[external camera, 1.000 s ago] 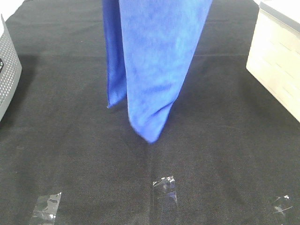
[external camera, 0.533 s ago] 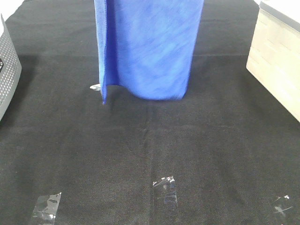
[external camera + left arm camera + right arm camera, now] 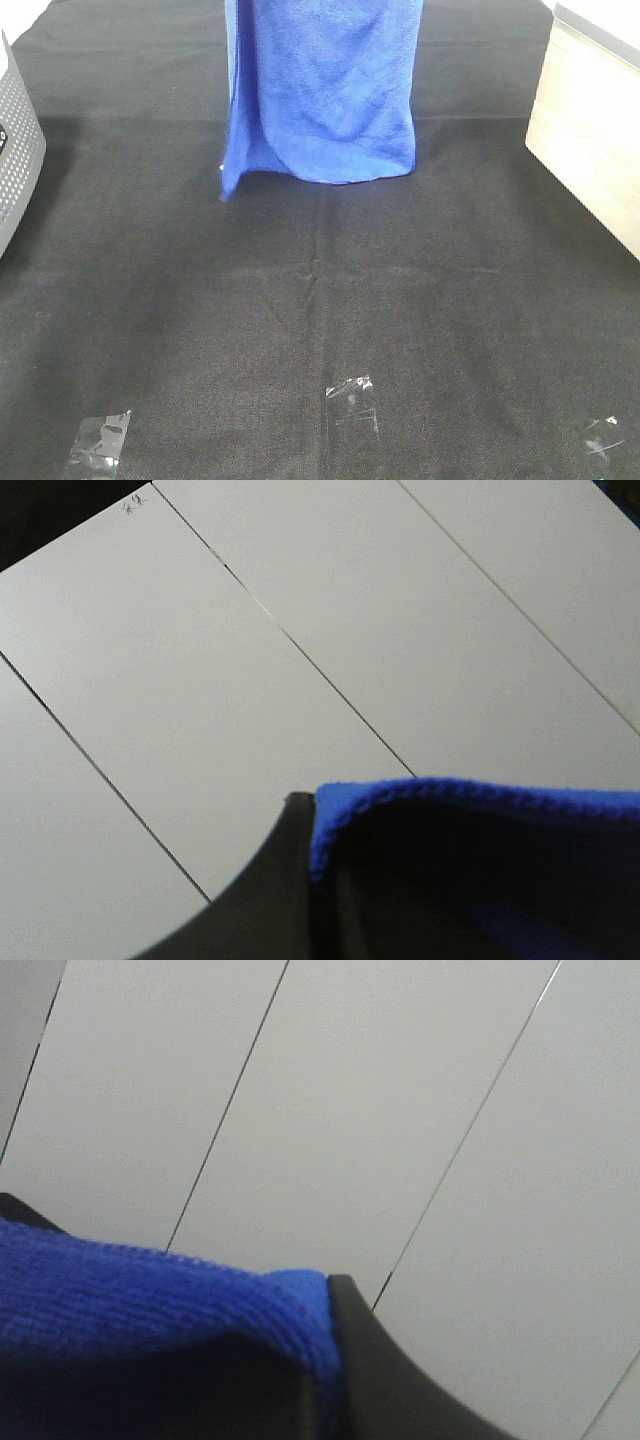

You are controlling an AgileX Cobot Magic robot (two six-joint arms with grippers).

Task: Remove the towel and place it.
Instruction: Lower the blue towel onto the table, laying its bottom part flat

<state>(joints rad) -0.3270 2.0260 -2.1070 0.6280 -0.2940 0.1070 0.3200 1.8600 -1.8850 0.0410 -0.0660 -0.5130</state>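
The bright blue towel [image 3: 325, 90] hangs down from above the exterior high view's top edge, at the far middle of the table. Its lower hem is a wide curve over the black table cloth [image 3: 300, 300]; whether it touches the cloth I cannot tell. Neither gripper shows in that view. In the left wrist view, the left gripper [image 3: 315, 855] is shut, with the towel's stitched edge [image 3: 480, 805] draped over a dark finger [image 3: 285, 875]. In the right wrist view, the right gripper [image 3: 325, 1360] is likewise shut on a fold of the towel [image 3: 130, 1290].
A grey perforated basket [image 3: 15, 150] stands at the left edge. A pale beige box [image 3: 590, 130] stands at the right. Three pieces of clear tape [image 3: 352, 400] [image 3: 98, 440] [image 3: 603, 437] lie on the cloth near the front. Both wrist views face white panelling.
The towel's lower end has risen and swung toward the far side. It hung as a narrow point, then spread into a wide hem. Both grips hold.
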